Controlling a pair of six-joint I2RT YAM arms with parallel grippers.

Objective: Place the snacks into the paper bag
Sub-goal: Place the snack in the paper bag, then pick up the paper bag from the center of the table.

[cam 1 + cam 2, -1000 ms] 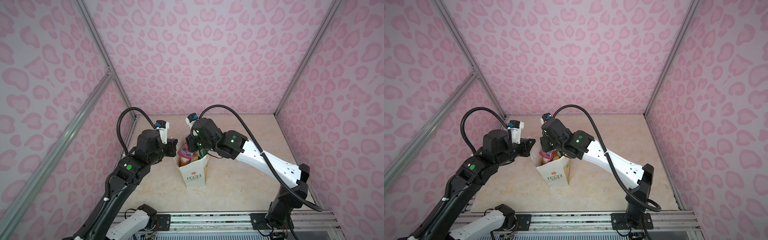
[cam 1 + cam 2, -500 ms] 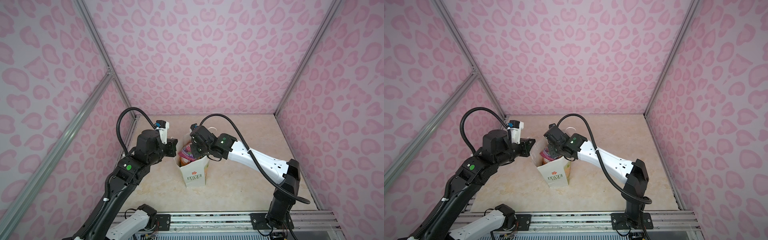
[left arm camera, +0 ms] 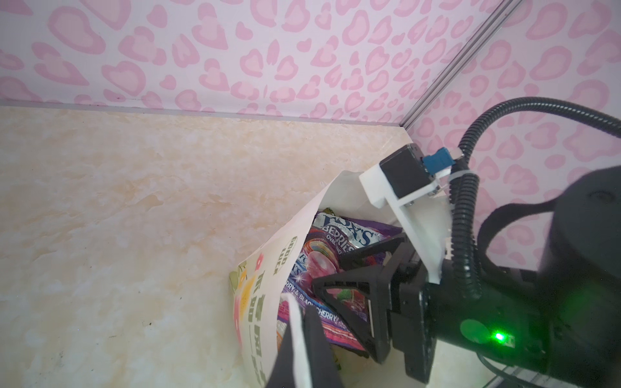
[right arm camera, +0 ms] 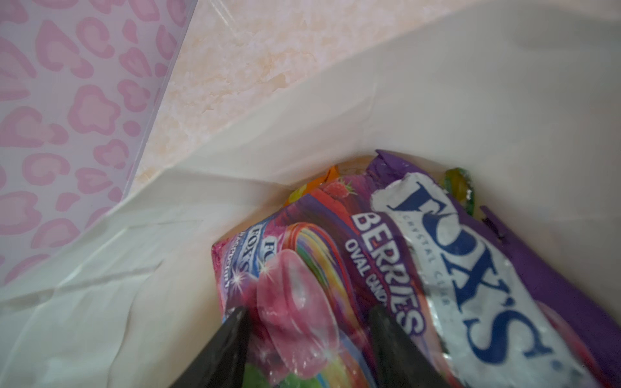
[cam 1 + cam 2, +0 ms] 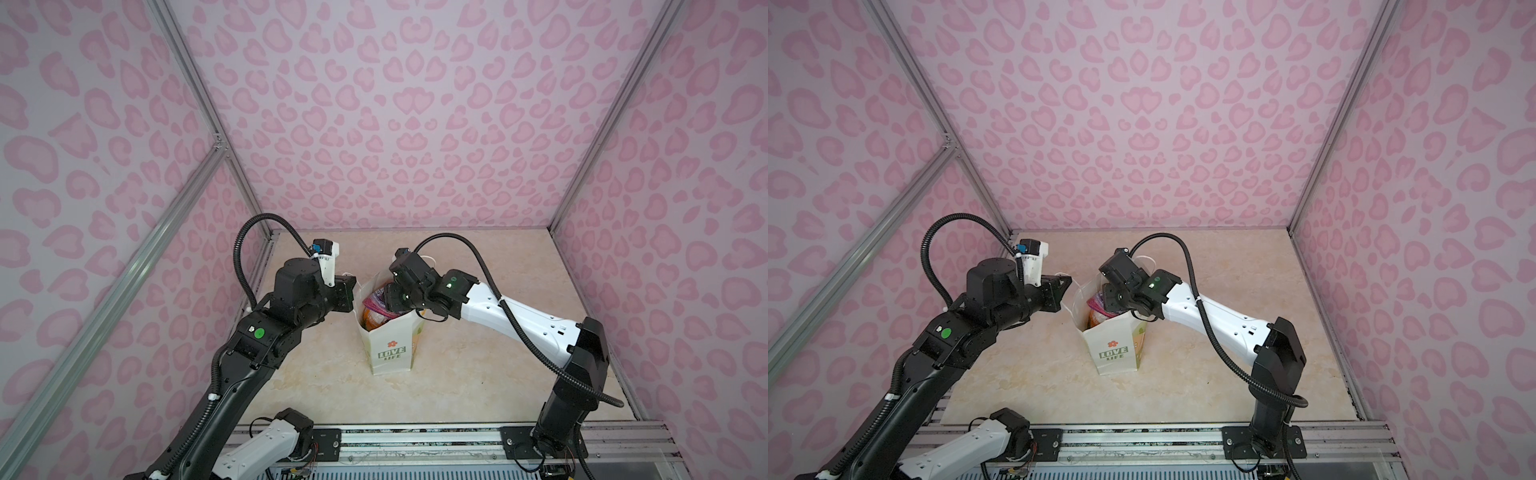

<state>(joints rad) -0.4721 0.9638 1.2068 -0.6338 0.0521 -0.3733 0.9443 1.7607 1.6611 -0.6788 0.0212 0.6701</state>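
The paper bag [image 5: 390, 351] is standing upright near the middle of the desk [image 5: 478, 374]. Its mouth is gaping open and its green LOVE LIFE print is facing the camera in both top views. The snacks [image 5: 376, 302] are sitting inside it, heaped close to the rim. I'm pinching the bag's white top edge with my left tool [image 3: 297, 322], jaws closed tight on the paper, on the side nearest my left arm. My right tool [image 4: 309, 326] is reaching down into the bag's mouth from the opposite side. Its two black fingers [image 4: 228, 339] are standing well apart with nothing gripped between them. They're hanging just over the purple packet [image 4: 453, 268], the one reading FOX'S BERRIES, which is lying on top of the heap and leaning against the bag's inner wall. Whether the fingertips are brushing the wrapper, I can't tell. An orange packet [image 5: 370, 323] is showing underneath in a top view. In the right wrist view, a scrap of yellow-green wrapper [image 4: 458, 183] is peeking out beyond the purple one's edge.
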